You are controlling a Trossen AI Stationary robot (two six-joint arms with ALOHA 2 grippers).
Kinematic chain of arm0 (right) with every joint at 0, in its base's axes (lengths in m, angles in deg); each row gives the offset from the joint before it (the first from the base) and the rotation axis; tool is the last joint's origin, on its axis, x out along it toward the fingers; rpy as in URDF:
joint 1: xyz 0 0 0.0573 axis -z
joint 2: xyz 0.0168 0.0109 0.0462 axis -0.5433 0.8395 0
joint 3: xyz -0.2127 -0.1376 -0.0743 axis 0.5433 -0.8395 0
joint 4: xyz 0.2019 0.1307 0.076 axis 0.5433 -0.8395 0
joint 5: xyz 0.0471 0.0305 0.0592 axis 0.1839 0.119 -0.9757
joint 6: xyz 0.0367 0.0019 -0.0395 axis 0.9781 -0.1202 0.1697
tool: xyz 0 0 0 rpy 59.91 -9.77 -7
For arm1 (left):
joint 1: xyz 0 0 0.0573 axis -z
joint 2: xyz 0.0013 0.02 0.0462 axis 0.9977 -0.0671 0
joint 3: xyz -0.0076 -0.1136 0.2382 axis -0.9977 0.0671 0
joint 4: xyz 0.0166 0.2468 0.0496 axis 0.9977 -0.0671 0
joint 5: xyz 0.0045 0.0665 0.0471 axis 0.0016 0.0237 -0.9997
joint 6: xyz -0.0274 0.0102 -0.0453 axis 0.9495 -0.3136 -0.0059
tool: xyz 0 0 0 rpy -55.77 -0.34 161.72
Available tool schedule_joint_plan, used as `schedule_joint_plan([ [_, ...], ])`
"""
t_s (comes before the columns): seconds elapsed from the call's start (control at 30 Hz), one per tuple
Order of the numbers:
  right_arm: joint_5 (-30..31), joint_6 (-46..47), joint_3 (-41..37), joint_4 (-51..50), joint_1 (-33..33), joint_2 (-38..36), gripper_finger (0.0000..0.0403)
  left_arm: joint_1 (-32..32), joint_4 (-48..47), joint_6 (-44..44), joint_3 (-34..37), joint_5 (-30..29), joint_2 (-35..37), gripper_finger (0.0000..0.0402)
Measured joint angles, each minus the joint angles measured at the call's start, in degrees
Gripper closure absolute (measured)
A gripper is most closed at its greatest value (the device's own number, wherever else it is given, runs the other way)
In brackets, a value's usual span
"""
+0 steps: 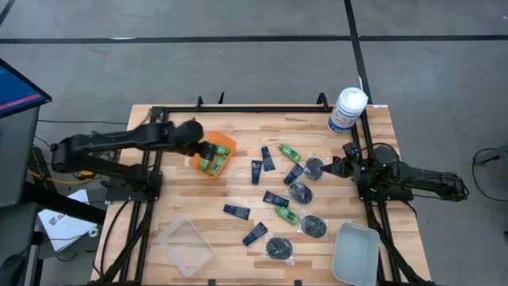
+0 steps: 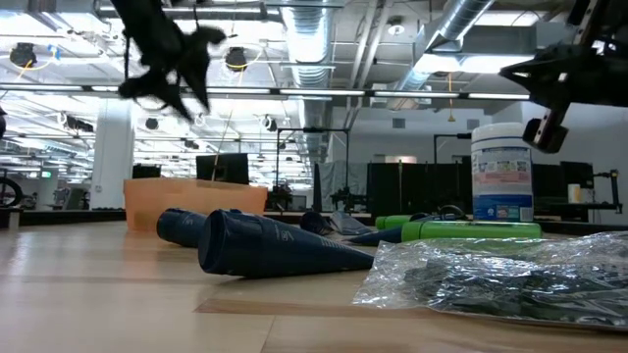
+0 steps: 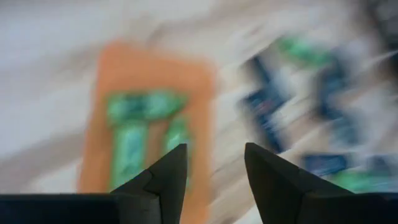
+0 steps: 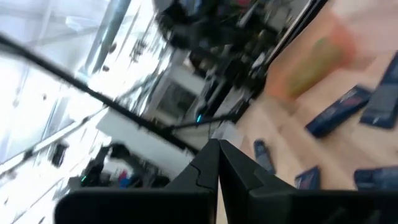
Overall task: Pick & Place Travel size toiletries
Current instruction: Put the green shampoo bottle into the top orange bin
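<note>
With the left claw part-open, empty, over the orange tray, lift clear before reaching for the next bottle; the right claw stays out, shut.

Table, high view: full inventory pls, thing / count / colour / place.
orange bin: 1, orange, left-centre, green bottles inside
loose green bottles: 2, green, centre
navy tubes: about 6, dark navy, centre
black rounds in clear packets: about 4, black, centre-right
white canister: 1, white with blue label, far right corner
clear tray: 1, clear, near left
grey tray: 1, pale grey, near right
left pincer: open, empty, over the orange bin
right pincer: shut, empty, right edge
</note>
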Motion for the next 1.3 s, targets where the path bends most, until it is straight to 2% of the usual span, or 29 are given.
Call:
schedule_joint_plan([
  [0.13, 5.5, 0.3, 0.0, 1.3, 0.0, 0.0, 0.0376, 0.1, 5.3, -4.7, -0.1, -1.3, 7.5, 0.0246],
  [0.23, 10.1, -2.3, 0.5, 3.1, 0.5, 0.6, 0.0337, 0.1, 6.9, -8.0, -0.1, -1.8, 12.2, 0.0240],
  [0.3, 11.1, -6.7, 1.7, 4.8, 1.0, 1.7, 0.0306, 0.1, 6.8, -9.8, -0.1, -2.1, 14.5, 0.0236],
  [0.47, 12.5, -12.2, 7.9, 4.1, 3.6, 11.0, 0.0234, 0.1, 6.6, -11.0, 0.1, -1.7, 18.0, 0.0221],
  [0.57, 12.4, -16.6, 13.5, 3.5, 4.8, 19.8, 0.0212, 0.1, 6.7, -12.6, 0.1, -2.0, 18.8, 0.0217],
  [0.67, 12.4, -21.0, 20.6, -1.4, 5.9, 30.4, 0.0209, 0.1, 6.6, -13.9, 0.1, -2.3, 19.0, 0.0219],
  [0.9, 12.5, -34.4, 43.7, -24.0, 8.6, 58.2, 0.0224, 0.1, 6.7, -15.7, 0.1, -2.2, 19.0, 0.0226],
  [1.03, 12.4, -42.5, 56.5, -35.2, 9.9, 73.0, 0.0219, 0.1, 6.7, -15.9, 0.1, -1.8, 19.0, 0.0223],
  [1.3, 12.5, -52.4, 77.0, -51.3, 12.0, 96.9, 0.0194, 0.1, 6.6, -15.9, 0.1, 0.2, 20.4, 0.0218],
])
